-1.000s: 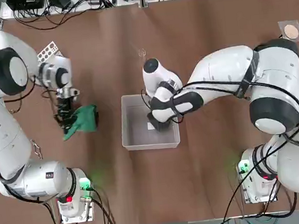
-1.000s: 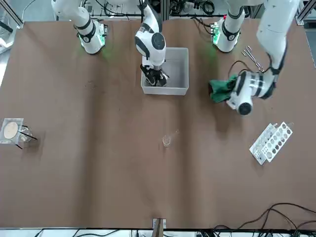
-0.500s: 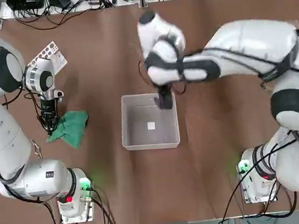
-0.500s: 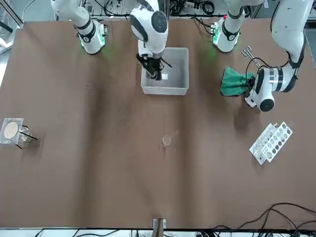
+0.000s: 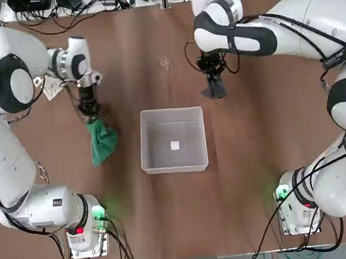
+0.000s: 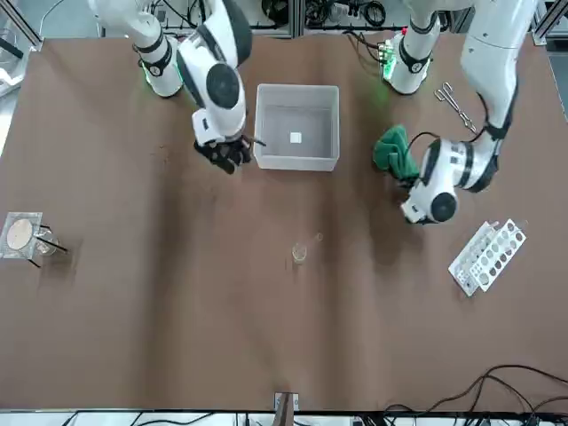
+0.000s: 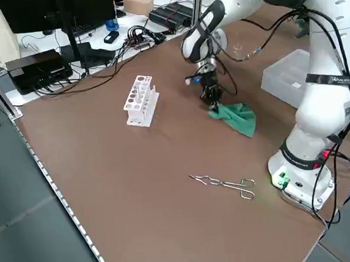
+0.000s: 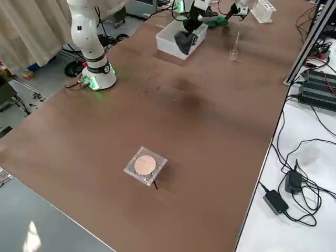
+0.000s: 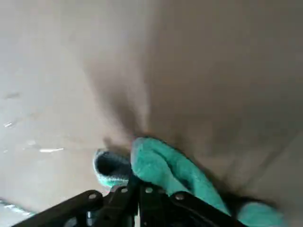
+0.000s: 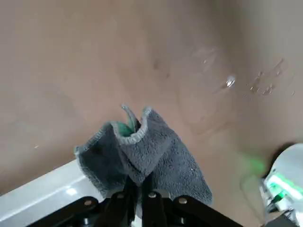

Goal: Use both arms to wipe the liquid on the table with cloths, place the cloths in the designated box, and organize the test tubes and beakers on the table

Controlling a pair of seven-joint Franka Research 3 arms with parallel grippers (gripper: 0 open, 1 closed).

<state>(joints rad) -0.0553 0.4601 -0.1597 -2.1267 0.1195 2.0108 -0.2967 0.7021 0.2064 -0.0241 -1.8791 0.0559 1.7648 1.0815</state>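
Since half a second ago, the right gripper [image 10: 140, 185] has swung away from over the box, out past its far right corner, carrying the dark grey cloth [image 10: 147, 161] along, while the left gripper [image 9: 137, 187] has shifted a little toward the box with the green cloth [image 9: 177, 170]. Each gripper is closed on its own cloth: the right one pinches the grey rag so that it bunches up around the fingertips, and the left one grips the green rag by one end, the rest trailing toward the robot's side of the table [image 5: 183, 227]. Between the two arms sits the translucent box [image 5: 173, 140], the green cloth to its left and apart from it, with a small white square [image 5: 175, 145] showing at its bottom. Farther from the robot than the box, a small clear glass beaker [image 6: 299, 254] stands on the table, and drops of liquid [image 10: 267, 85] lie on the brown surface. Beyond the left gripper is the white tube rack [image 6: 488, 257], set at an angle; metal tongs [image 7: 222, 185] lie near the left arm's base. Well off on the robot's far right, the stand with a round tan disc [image 6: 19, 234] has a clear glass vessel [image 6: 46, 241] just beside it.
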